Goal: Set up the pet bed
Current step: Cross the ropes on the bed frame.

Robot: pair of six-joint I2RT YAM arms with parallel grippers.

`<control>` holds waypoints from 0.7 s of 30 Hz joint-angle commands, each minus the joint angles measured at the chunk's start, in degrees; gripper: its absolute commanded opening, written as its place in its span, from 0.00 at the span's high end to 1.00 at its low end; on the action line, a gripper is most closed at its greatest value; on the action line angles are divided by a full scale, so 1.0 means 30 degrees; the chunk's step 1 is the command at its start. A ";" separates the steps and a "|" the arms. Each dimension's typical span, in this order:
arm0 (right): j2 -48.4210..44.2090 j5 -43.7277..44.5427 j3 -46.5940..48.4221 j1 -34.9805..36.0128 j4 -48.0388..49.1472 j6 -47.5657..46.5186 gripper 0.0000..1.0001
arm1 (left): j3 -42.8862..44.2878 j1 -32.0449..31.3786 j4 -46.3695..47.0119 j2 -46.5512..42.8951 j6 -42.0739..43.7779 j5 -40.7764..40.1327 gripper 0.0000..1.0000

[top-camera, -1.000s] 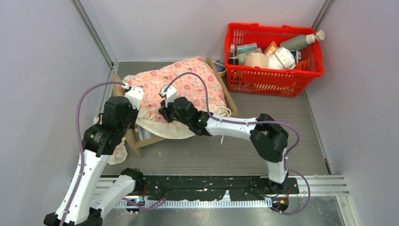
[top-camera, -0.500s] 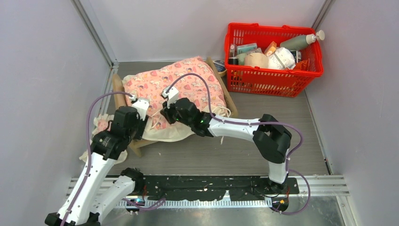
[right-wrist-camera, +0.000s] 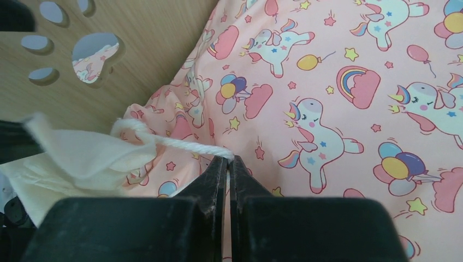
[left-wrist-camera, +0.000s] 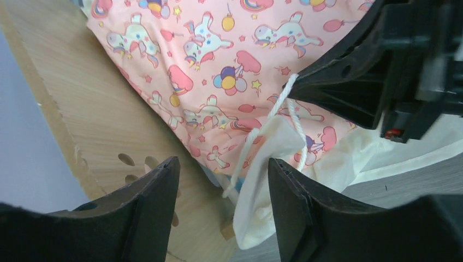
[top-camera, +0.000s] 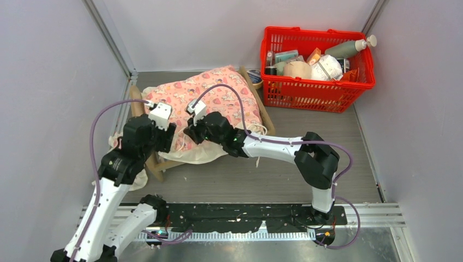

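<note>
Left claw (left-wrist-camera: 221, 174) has just let go: jaws now spread wide, nothing between them, hovering by the blanket (top-camera: 210, 95) corner. Right claw (right-wrist-camera: 229, 161) is clenched on the white string (right-wrist-camera: 180, 143). Pet bed (left-wrist-camera: 82, 109) sits far left on the counter (top-camera: 306, 158), near the red basket (top-camera: 319, 87), blanket draped over it - covering looks nearly done.

I see plain lilac-grey walls (top-camera: 49, 82) on three sides, under soft, even light. A slanted metal post (top-camera: 109, 38) runs up each back corner. The tabletop (top-camera: 306, 136) is matte grey wood-grain. Along its near edge a ribbed aluminium rail (top-camera: 371, 213) crosses my view, with a black plate (top-camera: 245, 218) lying over its middle. A red basket (top-camera: 319, 90) sits in the far right corner, close to the right wall
</note>
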 commanded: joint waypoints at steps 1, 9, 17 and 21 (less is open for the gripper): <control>-0.1667 -0.1120 -0.0045 -0.0172 0.1748 0.0227 0.95 | 0.1943 0.0647 0.0279 0.1437 -0.0055 -0.0147 0.38; -0.2264 -0.2073 -0.0161 -0.0615 0.1208 0.0309 0.95 | 0.2965 0.0834 0.0581 0.1019 -0.0448 0.1855 0.31; -0.1815 -0.2791 0.0703 -0.0959 -0.0089 0.0246 0.95 | 0.4883 0.1407 -0.0205 0.2963 -0.0949 0.5214 0.33; -0.1648 -0.3483 0.0675 -0.1174 0.0069 0.0576 0.93 | 0.3557 0.1750 -0.0431 0.4344 0.0868 0.6344 0.34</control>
